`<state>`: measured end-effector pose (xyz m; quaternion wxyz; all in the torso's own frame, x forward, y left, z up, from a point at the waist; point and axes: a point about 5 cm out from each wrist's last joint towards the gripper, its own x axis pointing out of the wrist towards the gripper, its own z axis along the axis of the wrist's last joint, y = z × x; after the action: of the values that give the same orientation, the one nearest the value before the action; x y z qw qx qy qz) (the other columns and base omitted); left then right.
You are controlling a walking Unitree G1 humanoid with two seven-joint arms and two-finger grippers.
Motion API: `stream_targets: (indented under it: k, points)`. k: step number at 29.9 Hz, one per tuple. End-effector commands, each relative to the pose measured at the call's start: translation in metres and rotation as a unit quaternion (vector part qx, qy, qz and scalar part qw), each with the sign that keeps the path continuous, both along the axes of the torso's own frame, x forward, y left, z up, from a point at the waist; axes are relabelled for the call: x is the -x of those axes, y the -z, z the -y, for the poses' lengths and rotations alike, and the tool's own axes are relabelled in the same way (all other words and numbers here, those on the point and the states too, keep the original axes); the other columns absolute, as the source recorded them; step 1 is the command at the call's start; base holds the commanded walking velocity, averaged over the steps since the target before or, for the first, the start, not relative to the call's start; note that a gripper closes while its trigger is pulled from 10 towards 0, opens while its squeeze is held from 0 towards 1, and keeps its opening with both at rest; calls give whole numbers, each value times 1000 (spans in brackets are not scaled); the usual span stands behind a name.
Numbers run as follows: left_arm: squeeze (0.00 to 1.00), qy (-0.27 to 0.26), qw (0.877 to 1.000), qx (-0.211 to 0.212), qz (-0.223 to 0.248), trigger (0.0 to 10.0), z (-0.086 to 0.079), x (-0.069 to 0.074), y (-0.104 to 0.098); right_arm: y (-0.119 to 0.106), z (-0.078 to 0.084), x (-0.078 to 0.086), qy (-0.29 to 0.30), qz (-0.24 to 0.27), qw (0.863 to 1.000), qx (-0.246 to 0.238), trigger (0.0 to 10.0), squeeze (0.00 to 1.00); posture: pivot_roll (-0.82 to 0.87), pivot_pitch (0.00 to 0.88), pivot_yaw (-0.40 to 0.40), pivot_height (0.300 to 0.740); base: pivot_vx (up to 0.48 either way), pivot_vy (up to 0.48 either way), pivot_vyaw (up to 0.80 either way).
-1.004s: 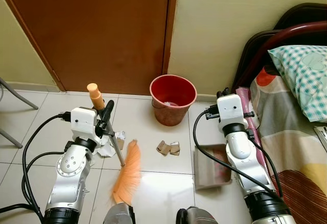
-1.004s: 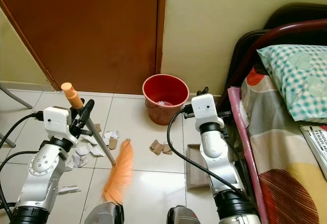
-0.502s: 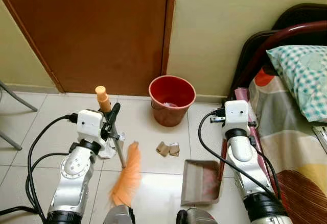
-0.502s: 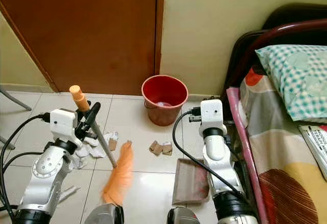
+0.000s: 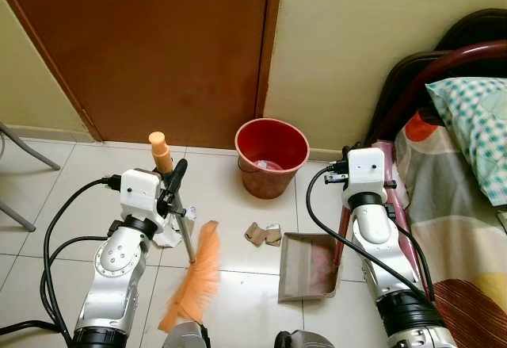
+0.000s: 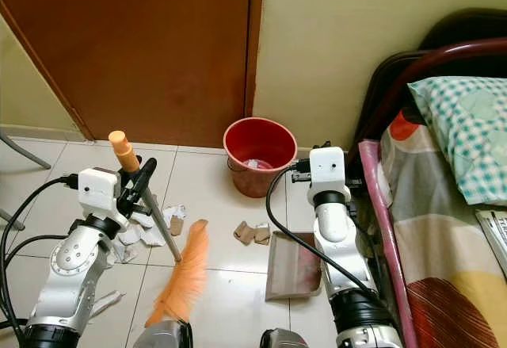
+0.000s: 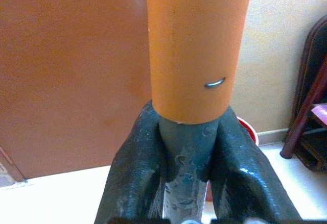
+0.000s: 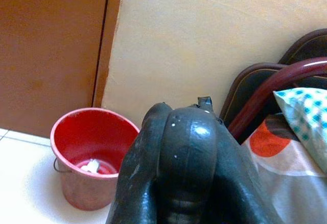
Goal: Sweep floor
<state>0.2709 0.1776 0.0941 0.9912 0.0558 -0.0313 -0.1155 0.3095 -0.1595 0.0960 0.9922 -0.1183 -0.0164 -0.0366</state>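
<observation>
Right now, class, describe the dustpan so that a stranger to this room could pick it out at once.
Start at the brown door and drop to the red bucket beside it. On the tiles nearer the robot lies the dustpan, beside the bed. It is flat and brownish, bigger than the cardboard scraps at its mouth.

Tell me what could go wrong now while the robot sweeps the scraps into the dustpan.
1. The cardboard scraps lie beside the dustpan lip, not before it; the broom may push them past.
2. White paper scraps sit behind the left tool, so a stroke may miss them.
3. The red bucket stands near; a wide swing could hit it.
</observation>
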Motion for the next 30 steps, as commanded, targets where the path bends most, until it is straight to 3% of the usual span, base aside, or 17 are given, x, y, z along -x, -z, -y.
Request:
stream_targets:
  k: [1,30]
  points:
    - [0,-3,1000,-18,5,10000,-2,0,-3,-3,2,-2,0,9,1000,8,10000,0,27,120,-26,740,300,0,0]
    - [0,11,1000,-21,3,10000,-1,-3,-2,-4,4,-6,9,11,1000,3,10000,0,28,115,-16,740,336,0,0]
